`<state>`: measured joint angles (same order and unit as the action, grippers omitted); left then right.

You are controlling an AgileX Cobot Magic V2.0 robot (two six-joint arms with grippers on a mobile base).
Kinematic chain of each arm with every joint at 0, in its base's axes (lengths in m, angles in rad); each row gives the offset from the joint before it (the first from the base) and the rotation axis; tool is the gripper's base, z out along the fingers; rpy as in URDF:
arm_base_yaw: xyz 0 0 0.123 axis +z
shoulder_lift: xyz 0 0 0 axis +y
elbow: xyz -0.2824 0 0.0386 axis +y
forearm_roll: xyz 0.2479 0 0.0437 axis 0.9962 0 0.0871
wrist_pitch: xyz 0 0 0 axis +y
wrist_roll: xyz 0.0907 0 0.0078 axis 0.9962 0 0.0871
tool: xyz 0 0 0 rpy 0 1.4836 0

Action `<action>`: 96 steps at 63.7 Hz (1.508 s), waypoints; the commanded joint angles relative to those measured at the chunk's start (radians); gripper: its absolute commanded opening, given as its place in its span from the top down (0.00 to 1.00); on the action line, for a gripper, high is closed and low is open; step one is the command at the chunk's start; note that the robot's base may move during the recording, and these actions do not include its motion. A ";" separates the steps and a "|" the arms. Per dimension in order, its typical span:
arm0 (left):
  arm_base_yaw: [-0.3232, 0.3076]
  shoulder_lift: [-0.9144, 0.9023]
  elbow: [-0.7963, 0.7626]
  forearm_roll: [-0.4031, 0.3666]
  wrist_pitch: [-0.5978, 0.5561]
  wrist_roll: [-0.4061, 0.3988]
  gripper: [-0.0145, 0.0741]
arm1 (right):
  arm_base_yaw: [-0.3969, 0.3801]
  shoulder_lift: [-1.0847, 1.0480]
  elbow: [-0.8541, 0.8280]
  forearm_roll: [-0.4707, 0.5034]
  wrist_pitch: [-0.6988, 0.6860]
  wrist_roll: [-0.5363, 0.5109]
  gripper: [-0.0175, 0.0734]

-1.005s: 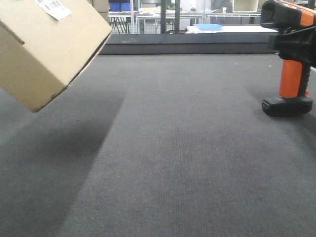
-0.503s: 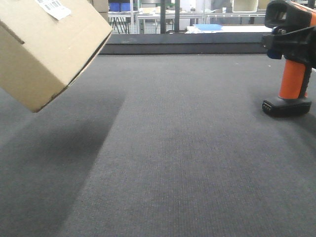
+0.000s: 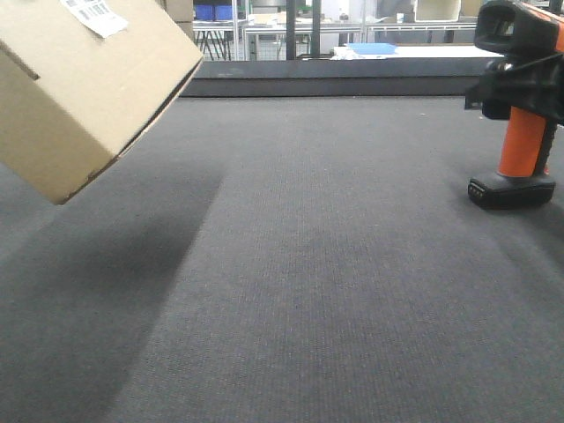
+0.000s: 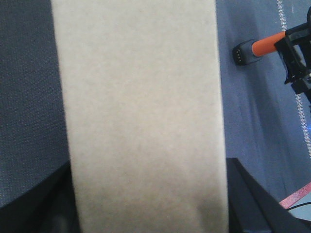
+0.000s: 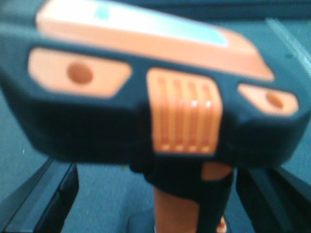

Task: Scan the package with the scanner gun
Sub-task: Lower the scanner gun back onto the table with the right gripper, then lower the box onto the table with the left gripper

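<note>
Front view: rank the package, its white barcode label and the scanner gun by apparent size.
1. package, largest, though cropped and possibly nearer the camera.
2. scanner gun.
3. barcode label, smallest.

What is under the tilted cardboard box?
Under the package lies only the dark mat with the box's shadow; the box hangs tilted above it. The left gripper holding it is hidden behind the cardboard.

You have a dark grey carpeted table (image 3: 335,291) running from the near edge to a raised black ledge (image 3: 335,84) at the far side. Beyond that ledge you can see white tables (image 3: 414,51), one with a blue flat item (image 3: 370,48) on it, metal shelving legs (image 3: 291,31) and blue bins (image 3: 214,11) further left.
</note>
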<state>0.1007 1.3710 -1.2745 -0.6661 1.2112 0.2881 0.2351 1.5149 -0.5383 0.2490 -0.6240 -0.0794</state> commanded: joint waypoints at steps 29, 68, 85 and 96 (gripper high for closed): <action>-0.010 0.035 -0.206 0.326 -0.014 -0.084 0.96 | -0.075 -0.263 0.063 0.005 0.275 -0.019 0.18; -0.063 0.332 -0.313 0.679 -0.025 -0.166 0.96 | -0.075 -0.818 0.063 -0.062 0.688 -0.019 0.98; -0.063 0.360 -0.313 0.675 -0.043 -0.168 0.75 | -0.075 -0.910 0.063 -0.070 0.754 -0.019 0.98; -0.063 0.358 -0.313 0.675 -0.019 -0.168 0.23 | -0.075 -0.921 0.063 -0.070 0.759 -0.019 0.98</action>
<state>0.0419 1.7386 -1.5774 0.0154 1.1829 0.1289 0.1650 0.6027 -0.4772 0.1851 0.1450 -0.0893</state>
